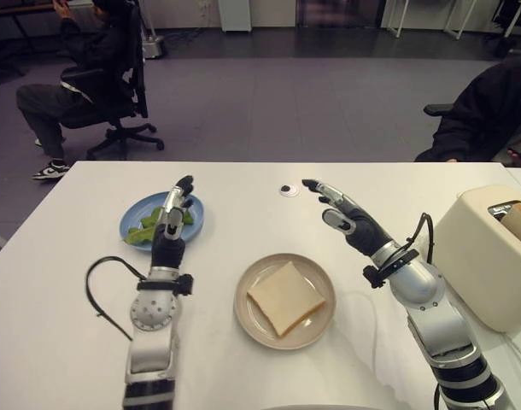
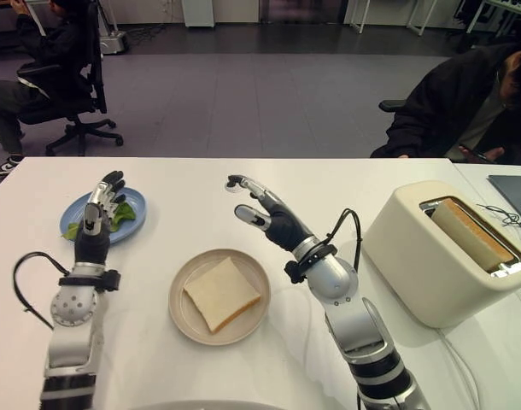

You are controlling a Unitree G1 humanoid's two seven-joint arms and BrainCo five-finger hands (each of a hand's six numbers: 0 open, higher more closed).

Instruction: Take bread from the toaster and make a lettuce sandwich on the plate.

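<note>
Nearest, at centre, one beige plate (image 1: 243, 301) holds one bread slice (image 1: 285, 297). A second slice (image 2: 470, 232) stands in the single toaster (image 2: 414, 256) at the right edge. On the left, one blue plate (image 1: 197, 224) carries the lettuce (image 1: 145, 229). The left hand (image 1: 171, 231) hovers over it, fingers straight and holding nothing. The right hand (image 1: 350, 220) hangs beyond the beige plate, fingers spread, empty. Bare tabletop lies between the plates (one small disc (image 1: 287, 190) sits far centre).

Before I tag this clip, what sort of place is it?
Likely an office or lab, not a home kitchen: the toaster and plate sit on a white table, with a wheeled office chair behind.
</note>
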